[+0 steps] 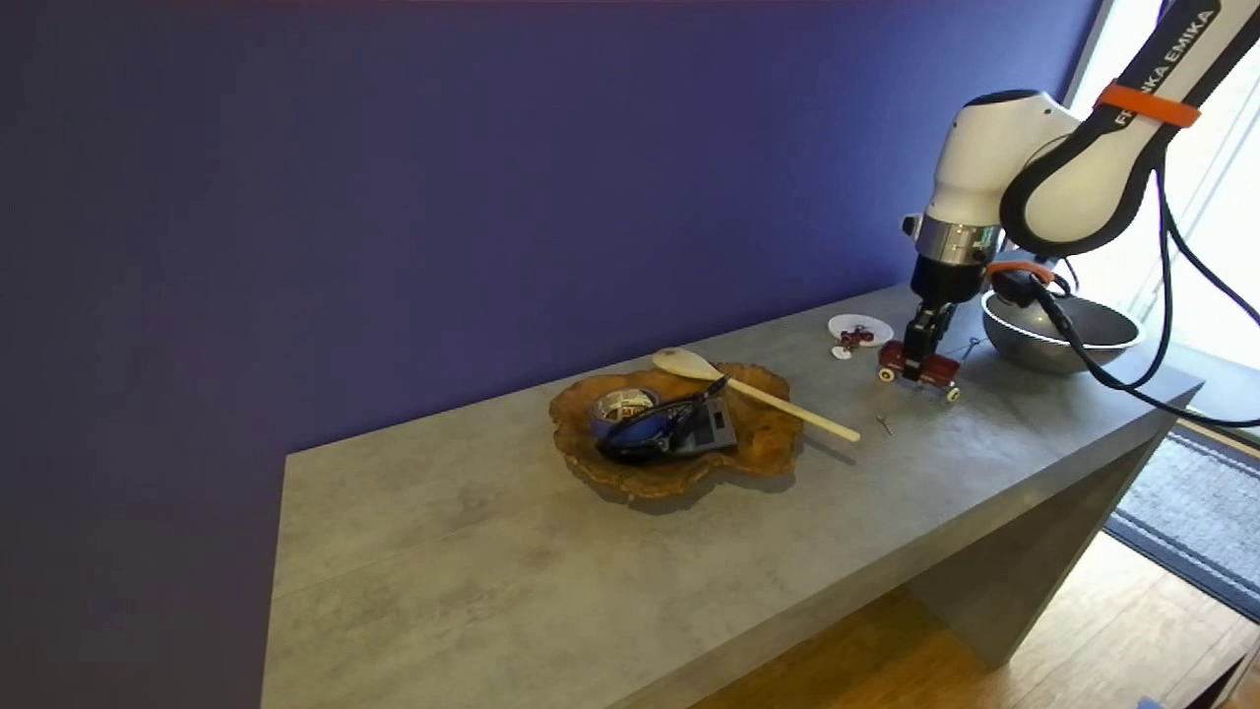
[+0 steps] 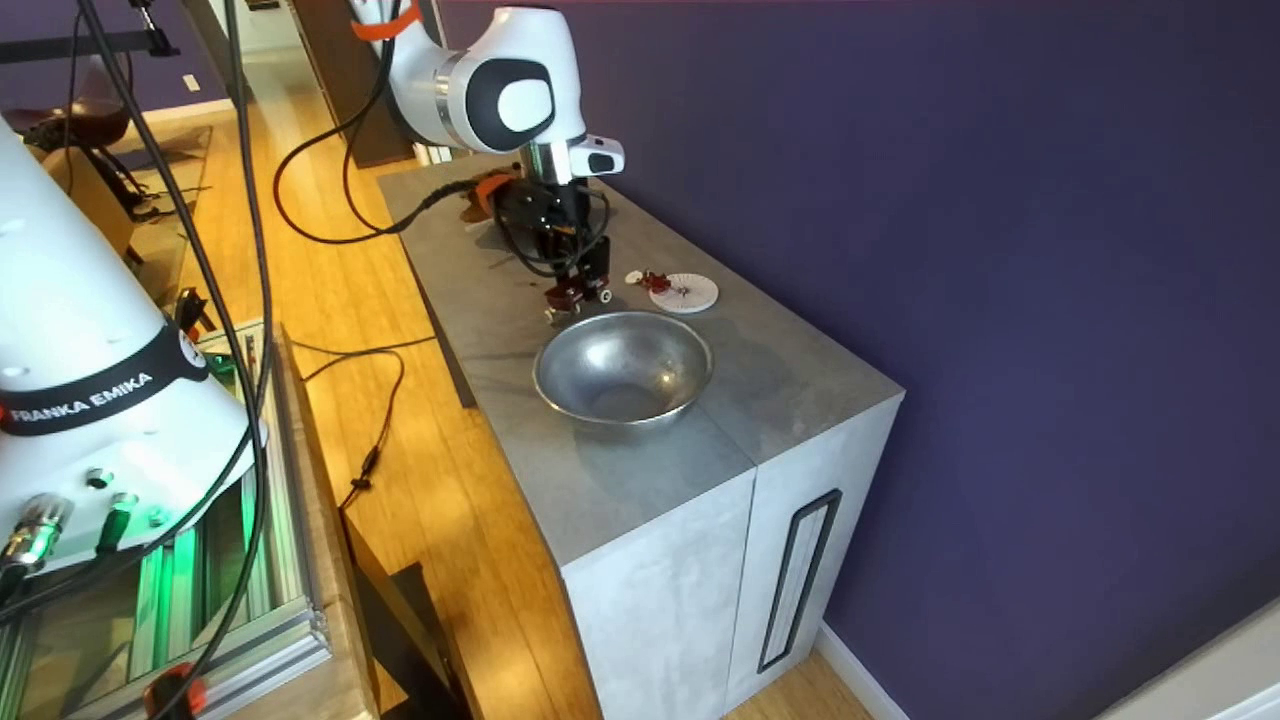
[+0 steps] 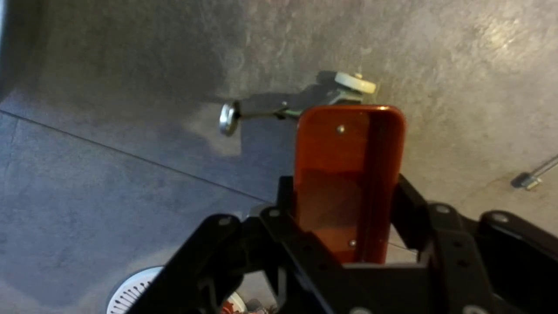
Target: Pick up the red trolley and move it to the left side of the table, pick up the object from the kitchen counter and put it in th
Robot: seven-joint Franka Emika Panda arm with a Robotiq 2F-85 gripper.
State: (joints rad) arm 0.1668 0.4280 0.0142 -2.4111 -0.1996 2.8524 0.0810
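Red trolley [image 3: 342, 152] pinched by gripper [image 3: 344, 196], lift unclear; move to left side of table [image 1: 472, 561], second pickup not done.

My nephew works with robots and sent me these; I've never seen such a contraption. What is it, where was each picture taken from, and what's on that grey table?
The machine is a robot arm: white jointed segments ending in a black two-fingered gripper. Two pictures come from cameras standing outside the robot, viewing the same grey table from different places. The close-up comes from a camera on the arm's wrist, looking down past the gripper.

The gripper is closed on a red trolley, like a toy wagon; whether it is lifted off the table is hard to tell.

Also on the table are a steel bowl, a small white dish, and a wooden tray bearing a wooden spoon and what looks like a roll of tape, among other things.
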